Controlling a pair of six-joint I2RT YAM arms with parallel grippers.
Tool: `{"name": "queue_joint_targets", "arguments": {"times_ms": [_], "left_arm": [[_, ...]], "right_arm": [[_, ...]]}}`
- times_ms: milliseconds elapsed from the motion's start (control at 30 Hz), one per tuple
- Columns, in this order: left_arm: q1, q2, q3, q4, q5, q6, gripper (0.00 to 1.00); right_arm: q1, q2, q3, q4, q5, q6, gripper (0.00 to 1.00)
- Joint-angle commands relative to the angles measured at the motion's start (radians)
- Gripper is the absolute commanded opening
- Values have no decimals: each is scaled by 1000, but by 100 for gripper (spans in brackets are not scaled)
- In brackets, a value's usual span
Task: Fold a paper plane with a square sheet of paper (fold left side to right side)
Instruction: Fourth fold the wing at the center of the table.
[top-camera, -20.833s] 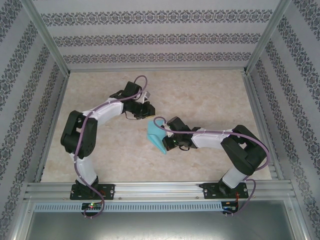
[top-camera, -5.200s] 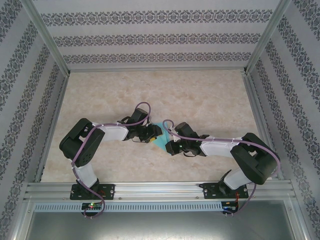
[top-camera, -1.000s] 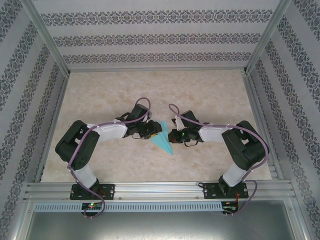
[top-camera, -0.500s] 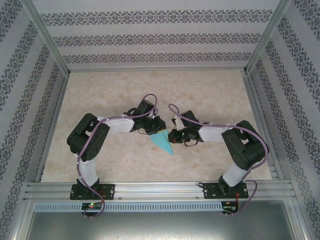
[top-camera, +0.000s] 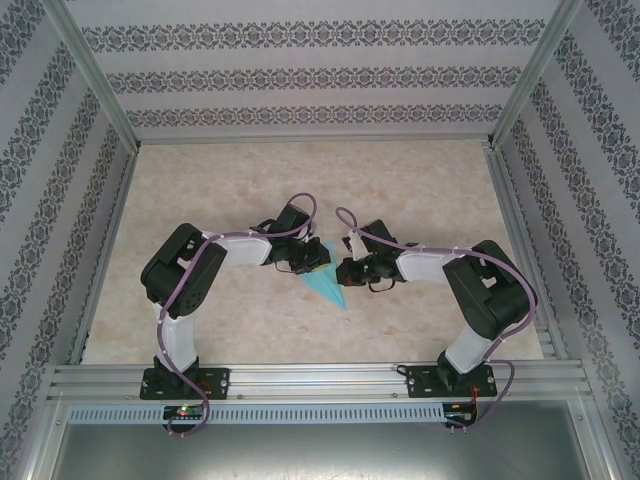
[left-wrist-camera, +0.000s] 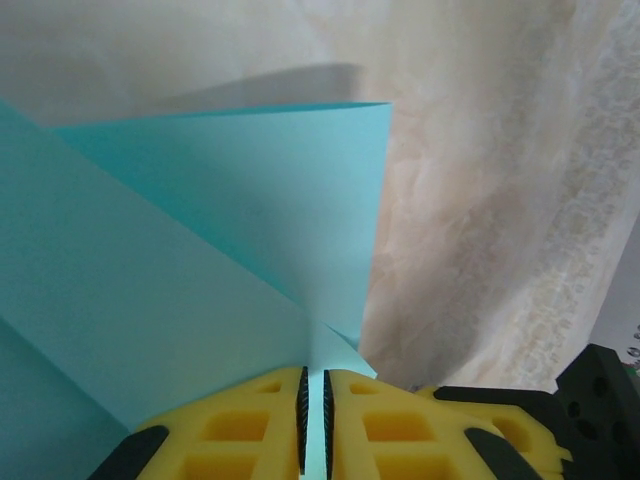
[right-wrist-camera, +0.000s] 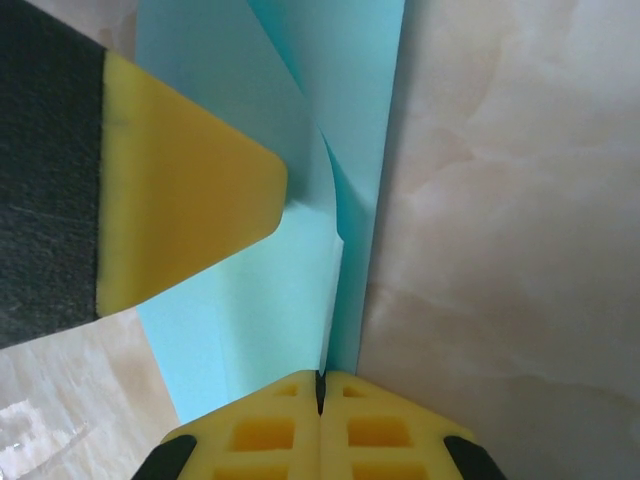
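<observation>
Paper plane (top-camera: 325, 284) lies on the table (top-camera: 430, 190) between both grippers in the top view. Left wrist: the left gripper (left-wrist-camera: 313, 405) is slightly open at its edge. Right wrist: the right gripper (right-wrist-camera: 321, 385) is clamped on a flap. It should anchor firmly while the left carries its side across squarely.

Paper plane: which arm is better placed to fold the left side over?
Left, likely: the left end effector is slightly open at a layer of the paper plane; the right end effector sits shut at the crease.
</observation>
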Motion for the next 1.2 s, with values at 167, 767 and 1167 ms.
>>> {"name": "queue_joint_targets", "arguments": {"times_ms": [167,767,1167], "left_arm": [[-11,32,-43,-39,-44,38,16],[-11,44,-74,-49,-70,48,15],[-11,43,-73,-50,-72,49,15]], "right_arm": [[15,52,3,-90,45,-27,0],[-31,-167,81,-252,21,-51,25],[24,-154,17,-93,-265,110,21]]}}
